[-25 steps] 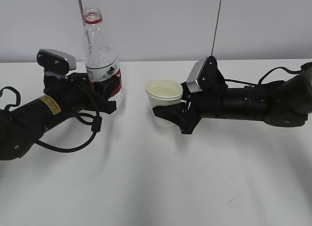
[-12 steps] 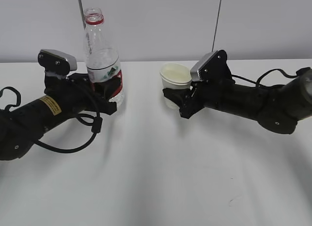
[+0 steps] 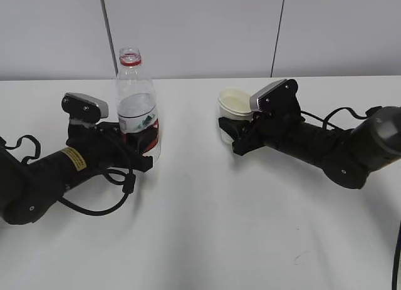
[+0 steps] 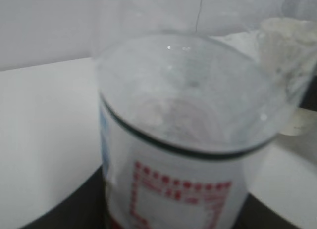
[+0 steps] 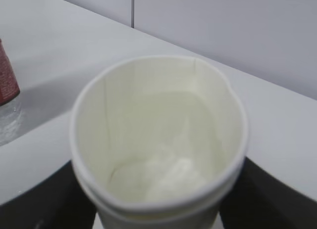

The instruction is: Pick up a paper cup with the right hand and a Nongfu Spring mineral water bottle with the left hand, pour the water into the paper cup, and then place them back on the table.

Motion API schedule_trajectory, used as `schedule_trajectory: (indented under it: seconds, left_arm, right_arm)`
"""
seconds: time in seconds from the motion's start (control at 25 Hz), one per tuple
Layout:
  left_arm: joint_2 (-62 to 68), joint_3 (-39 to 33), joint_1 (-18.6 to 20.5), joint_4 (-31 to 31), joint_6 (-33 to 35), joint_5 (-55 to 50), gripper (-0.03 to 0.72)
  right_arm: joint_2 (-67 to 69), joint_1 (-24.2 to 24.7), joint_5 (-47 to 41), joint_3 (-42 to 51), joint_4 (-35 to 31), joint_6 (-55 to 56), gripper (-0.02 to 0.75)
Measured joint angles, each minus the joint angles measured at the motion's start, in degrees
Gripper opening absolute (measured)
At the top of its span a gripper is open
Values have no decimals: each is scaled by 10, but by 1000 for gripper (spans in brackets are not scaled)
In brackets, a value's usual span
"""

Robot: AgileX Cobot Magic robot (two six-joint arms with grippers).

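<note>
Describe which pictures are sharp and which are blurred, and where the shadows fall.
Exterior view: sharp, evenly lit, soft grey shadows on the table under both arms. Left wrist view: the Nongfu Spring mineral water bottle fills the frame, out of focus, label print smeared. Right wrist view: the paper cup is slightly soft, its rim pale, no glare.

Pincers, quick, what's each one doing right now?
Left pincer: closed on the water bottle.
Right pincer: closed on the paper cup.

black arms (image 3: 326, 146), grey plates, yellow sticker (image 3: 74, 159)
</note>
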State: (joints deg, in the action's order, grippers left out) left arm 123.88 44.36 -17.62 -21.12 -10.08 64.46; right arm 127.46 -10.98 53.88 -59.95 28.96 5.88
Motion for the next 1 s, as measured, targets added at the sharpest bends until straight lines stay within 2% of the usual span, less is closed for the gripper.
schedule_trajectory:
  seconds: [0.44, 0.68, 0.92, 1.0]
  left_arm:
    - [10, 1, 0, 2, 0, 21, 309]
    - [10, 1, 0, 3, 0, 21, 408]
    - [11, 1, 0, 3, 1, 18, 474]
    - [11, 1, 0, 3, 1, 14, 502]
  right_arm:
    - [38, 0, 35, 0, -27, 0, 485]
    - [40, 0, 39, 0, -35, -1, 492]
    - [41, 0, 46, 0, -54, 0, 648]
    - [41, 0, 52, 5, -66, 0, 664]
